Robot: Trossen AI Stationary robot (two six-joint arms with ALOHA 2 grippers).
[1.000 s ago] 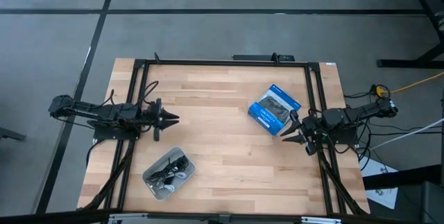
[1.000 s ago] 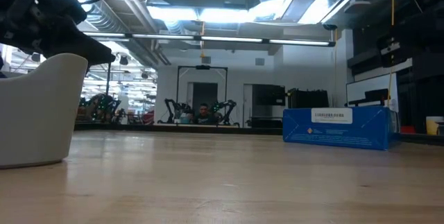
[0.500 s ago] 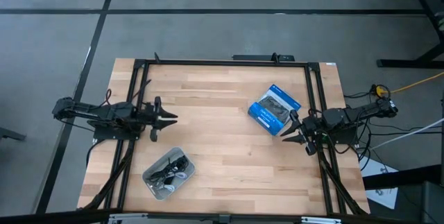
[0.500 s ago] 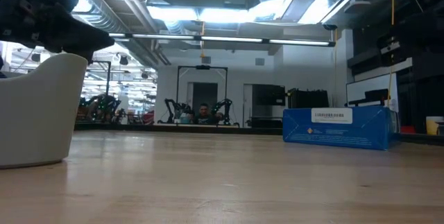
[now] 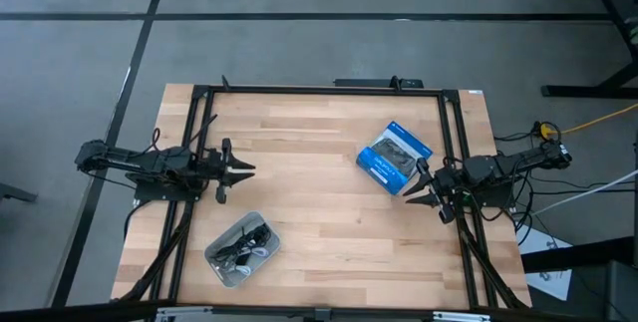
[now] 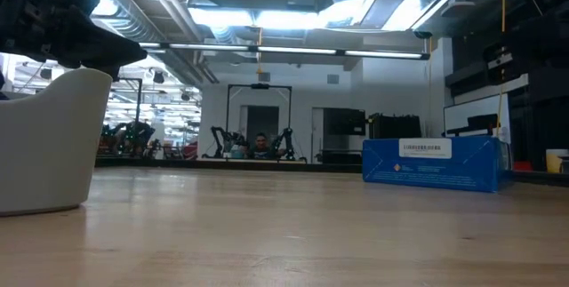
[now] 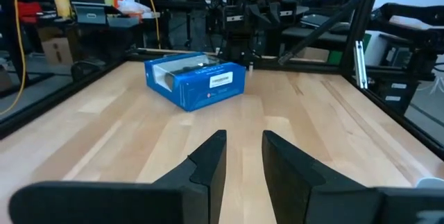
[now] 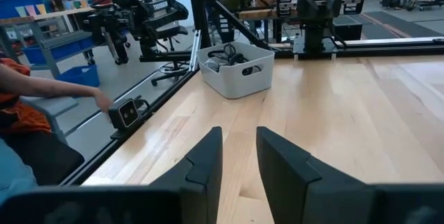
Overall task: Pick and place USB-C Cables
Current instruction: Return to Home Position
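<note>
Both apart, left end effector (image 5: 247,170) and right end effector (image 5: 414,194) over table (image 5: 329,232); cables (image 5: 242,245) in bin (image 5: 211,254); workshop (image 6: 293,83) beyond

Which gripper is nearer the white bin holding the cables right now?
The left gripper, on the white bin's side of the table; the right gripper sits across the table, beside the blue box.

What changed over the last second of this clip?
The left gripper drew back slightly and lifted a little, open and empty, then held. The right gripper, the USB-C Cables in the white bin and the blue box stayed put.
</note>
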